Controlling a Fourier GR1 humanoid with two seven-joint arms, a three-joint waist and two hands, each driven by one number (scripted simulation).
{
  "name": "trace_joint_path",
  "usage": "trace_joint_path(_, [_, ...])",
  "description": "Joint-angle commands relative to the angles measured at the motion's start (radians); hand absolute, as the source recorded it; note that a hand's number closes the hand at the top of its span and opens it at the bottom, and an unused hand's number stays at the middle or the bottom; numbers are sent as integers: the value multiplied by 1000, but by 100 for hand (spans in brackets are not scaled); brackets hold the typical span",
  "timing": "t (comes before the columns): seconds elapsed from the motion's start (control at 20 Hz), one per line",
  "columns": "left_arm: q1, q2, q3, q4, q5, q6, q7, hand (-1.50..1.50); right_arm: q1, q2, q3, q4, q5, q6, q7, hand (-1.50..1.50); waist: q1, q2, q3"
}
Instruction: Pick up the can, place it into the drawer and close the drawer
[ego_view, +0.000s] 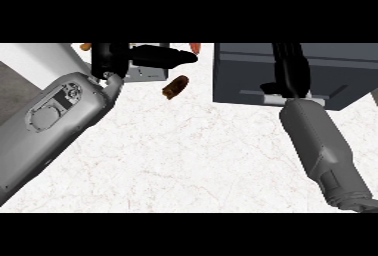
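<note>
Can (176, 86): small brown cylinder, tilted, held by neither hand, just below the left hand's fingertips, seen against the white marbled counter (192, 150).
Left hand (151, 55): black, fingers straight, holding nothing.
Right hand (290, 70): fingers extended, lying over the dark grey drawer (244, 70), well apart from the can.

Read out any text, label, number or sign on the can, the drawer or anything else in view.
None can be read.
The brown can: no label or lettering shows.
The dark grey drawer: plain surface, no markings.
The round panel on the left forearm: no text or numbers.
</note>
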Motion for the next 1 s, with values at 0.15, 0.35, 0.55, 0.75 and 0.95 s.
trace_joint_path(0.15, [68, 15, -7, -88, -26, 19, 21, -150, -170, -45, -42, 145, -14, 5, -6, -150, 25, 14, 6])
trace_joint_path(0.35, [110, 31, 7, -113, -46, 8, -5, -150, -194, -23, -56, 206, -25, -14, -28, -150, 14, 16, 6])
trace_joint_path(0.55, [162, 28, 15, -125, -45, -8, -37, -150, -248, -30, -72, 233, -23, -12, 1, -150, 21, 25, 6])
trace_joint_path(0.75, [191, 52, 20, -166, -53, -14, -27, -150, -277, -41, -86, 249, -45, 28, -66, -150, 19, 20, 6])
trace_joint_path(0.95, [197, 68, 31, -184, -57, -14, -31, -150, -271, 30, -168, 213, -153, 8, -158, -150, 31, 21, 9])
